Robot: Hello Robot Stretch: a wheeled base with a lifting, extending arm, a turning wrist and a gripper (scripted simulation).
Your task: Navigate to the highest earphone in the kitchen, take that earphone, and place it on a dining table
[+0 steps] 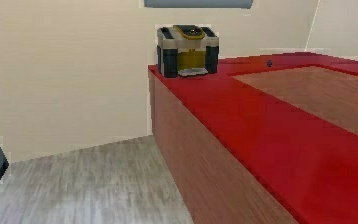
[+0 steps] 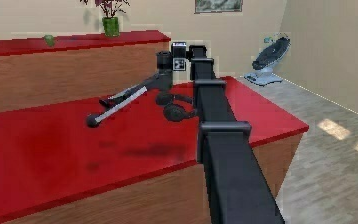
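Note:
A dark rounded blob (image 2: 173, 106), possibly the earphone, lies on the near red counter (image 2: 57, 140) in the arm side view. My arm (image 2: 225, 140) reaches over this counter, past two white marker squares (image 2: 178, 58). The gripper (image 2: 98, 112) points toward the view's left, and its thin fingers (image 2: 122, 104) slant down over bare red countertop. It holds nothing. The blob sits close below the gripper's dark body, and I cannot tell whether they touch.
In the forward view a coffee machine (image 1: 188, 51) stands at the back of a red counter (image 1: 247, 130) with a brown recessed panel (image 1: 322, 92). Grey floor (image 1: 87, 180) lies left. A potted plant (image 2: 110, 20) tops the farther counter (image 2: 77, 45). A reclined seat (image 2: 270, 55) stands at the right.

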